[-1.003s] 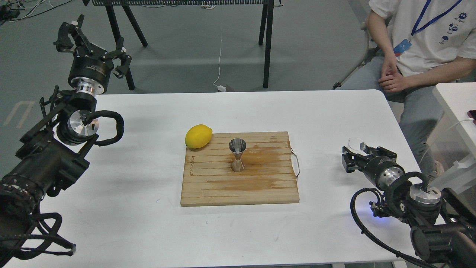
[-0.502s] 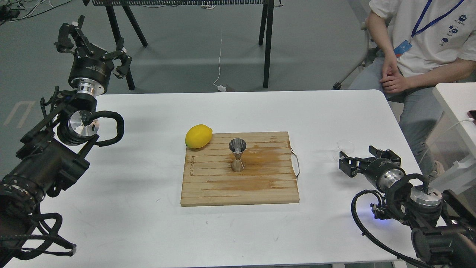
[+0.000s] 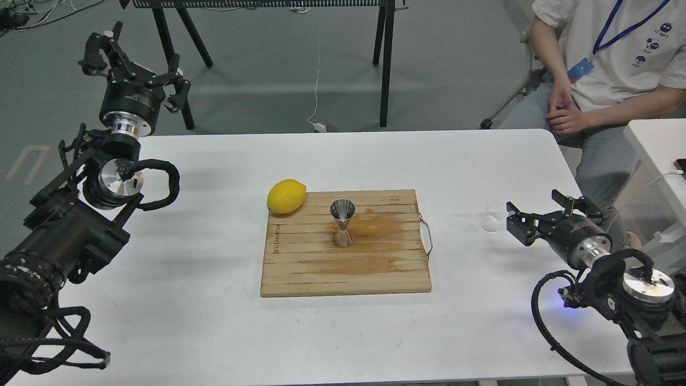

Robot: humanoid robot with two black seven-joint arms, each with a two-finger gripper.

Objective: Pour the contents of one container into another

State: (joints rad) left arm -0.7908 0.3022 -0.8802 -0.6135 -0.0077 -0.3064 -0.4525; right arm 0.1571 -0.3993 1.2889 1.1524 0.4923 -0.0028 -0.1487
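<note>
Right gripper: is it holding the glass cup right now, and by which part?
Nothing is held. The right gripper is open and apart from the glass cup, which stands on the table. The left gripper is open and empty too.

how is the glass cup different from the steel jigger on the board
The glass cup is clear and short; the jigger is shiny steel, taller, pinched at the waist. The cup sits on the white table beside the open right gripper; the jigger stands on the wooden board. Both are upright and ungripped.
</note>
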